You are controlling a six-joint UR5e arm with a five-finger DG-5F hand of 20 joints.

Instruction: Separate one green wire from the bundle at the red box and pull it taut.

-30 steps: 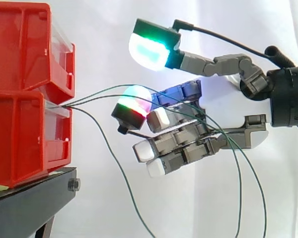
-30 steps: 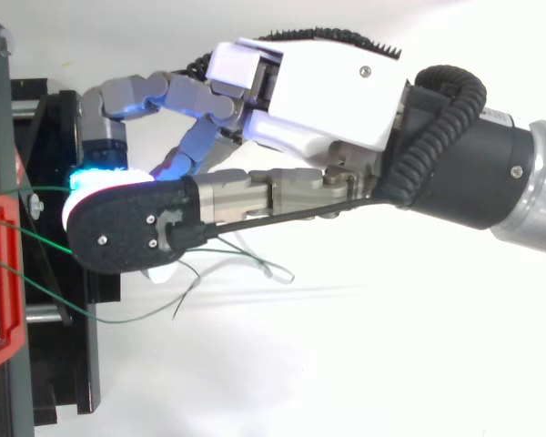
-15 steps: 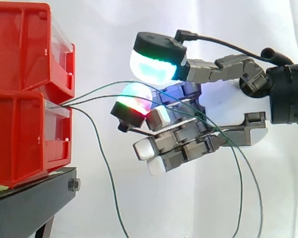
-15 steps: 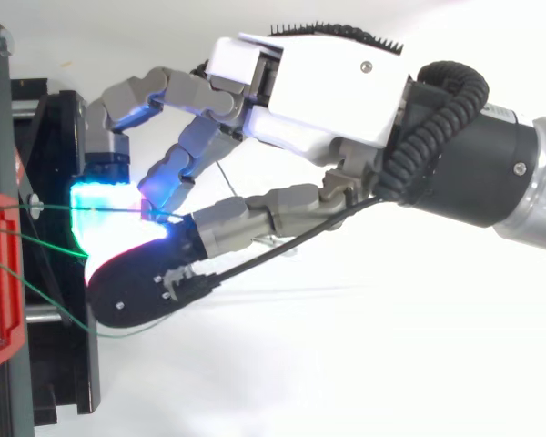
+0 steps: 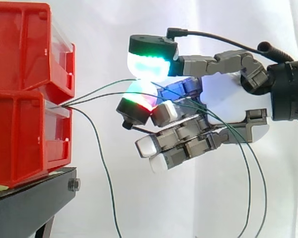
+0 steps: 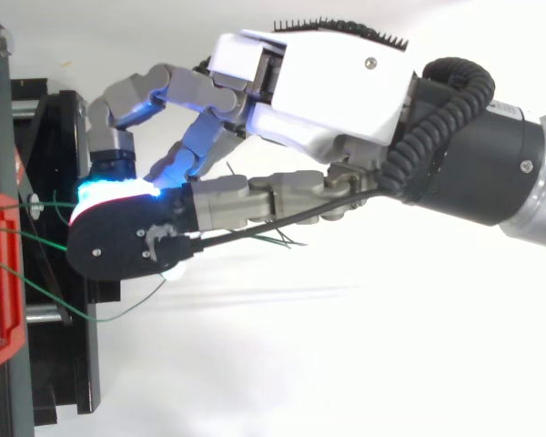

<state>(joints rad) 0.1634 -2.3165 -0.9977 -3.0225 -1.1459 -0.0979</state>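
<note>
Three thin green wires leave the lower red bin (image 5: 20, 139) at its right face. The top wire (image 5: 104, 87) rises to the hand (image 5: 223, 99), which comes in from the right. It runs between the green-white glowing thumb pad (image 5: 148, 64) and a red-green glowing finger pad (image 5: 138, 96), which meet on it. The second wire (image 5: 97, 97) passes in front of that finger pad and across the curled lower fingers. The third wire (image 5: 102, 158) droops free toward the floor. From above, the hand (image 6: 318, 82) has its thumb laid over the glowing pad beside the bin (image 6: 0, 273).
A second red bin (image 5: 20, 44) is stacked on the lower one, both on a black stand (image 5: 30, 203). Slack wire ends hang down below the hand at the right (image 5: 248, 198). A white curtain lies behind.
The thumb pad has come down onto the glowing finger pad, closing the gap on the top wire. The hand has barely moved.
</note>
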